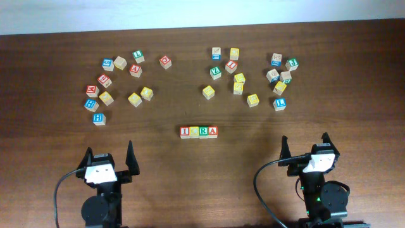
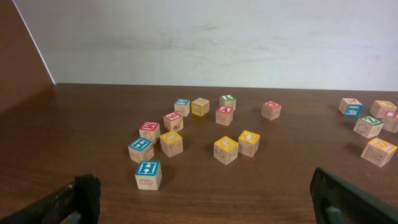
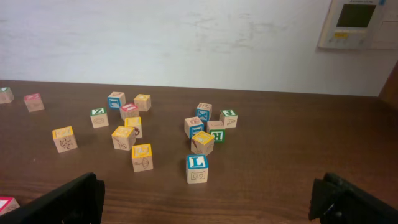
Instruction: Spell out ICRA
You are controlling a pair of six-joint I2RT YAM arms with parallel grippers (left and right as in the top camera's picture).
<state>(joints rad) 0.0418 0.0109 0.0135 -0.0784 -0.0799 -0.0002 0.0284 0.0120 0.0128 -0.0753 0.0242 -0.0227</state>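
— Red, yellow, green, red: where do the four letters lie, and what are your grippers doing?

— Fig. 1, overhead. The I cube (image 1: 185, 132), C cube (image 1: 194, 132), R cube (image 1: 204, 132) and A cube (image 1: 212, 132) lie in one row, side touching side, at the middle of the table (image 1: 50, 196). The left gripper (image 1: 110, 157) and the right gripper (image 1: 305, 147) hang on the near side of the row, one to each side and apart from it. Their fingers are spread wide and grasp nothing. Loose cubes (image 1: 134, 99) lie in two clusters beyond, well apart from the row.

— So what does the step ask of you?

— By this view the word appears finished, so treat it as a check. Read the row left to right and look for a gap or a twisted cube. If one needs a nudge, come down from above with one gripper only, so you do not knock its neighbours.

— What can you not see?

— The left wrist view shows none of the row. A red-topped corner (image 3: 5, 205) at the lower left edge of the right wrist view is cut off, and whether it is the A cube cannot be told. Overhead the letters are small, the C hardest to read.
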